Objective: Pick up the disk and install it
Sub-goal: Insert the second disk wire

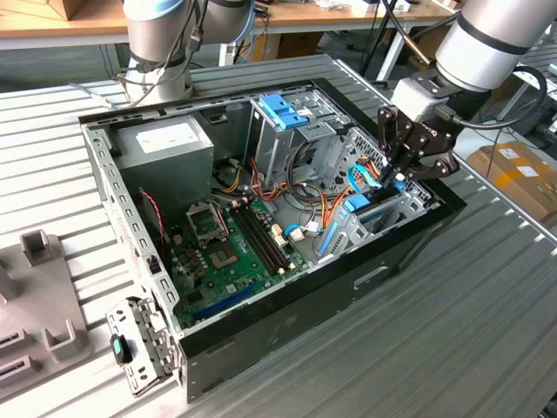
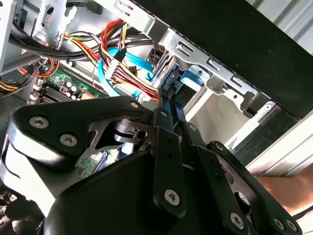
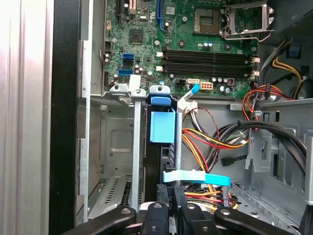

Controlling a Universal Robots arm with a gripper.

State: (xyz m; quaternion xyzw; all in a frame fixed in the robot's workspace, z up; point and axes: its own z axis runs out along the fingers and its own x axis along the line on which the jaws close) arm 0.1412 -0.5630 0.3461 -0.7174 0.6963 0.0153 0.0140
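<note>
The disk (image 3: 162,127) stands on edge in a slot of the metal drive cage (image 3: 110,142), its light-blue rail facing up in the first wrist view. In the exterior view the disk (image 1: 361,205) is in the cage at the case's front corner, on the exterior view's right. My gripper (image 1: 396,178) hangs over that cage, pointing down. In both wrist views its black fingers are almost closed, with something thin between them. The gripper (image 3: 171,190) is at the outer end of the disk; I cannot tell whether it touches. In the second wrist view the gripper (image 2: 171,95) is at the blue rail (image 2: 191,78).
The open computer case (image 1: 287,326) lies on a slatted metal table (image 1: 452,331). Red, yellow and black cable bundles (image 3: 215,142) and a flat blue cable (image 3: 195,177) run beside the cage. Motherboard (image 1: 231,252), power supply (image 1: 165,144), a blue latch piece (image 1: 283,109) and a second arm's base (image 1: 161,52) lie beyond.
</note>
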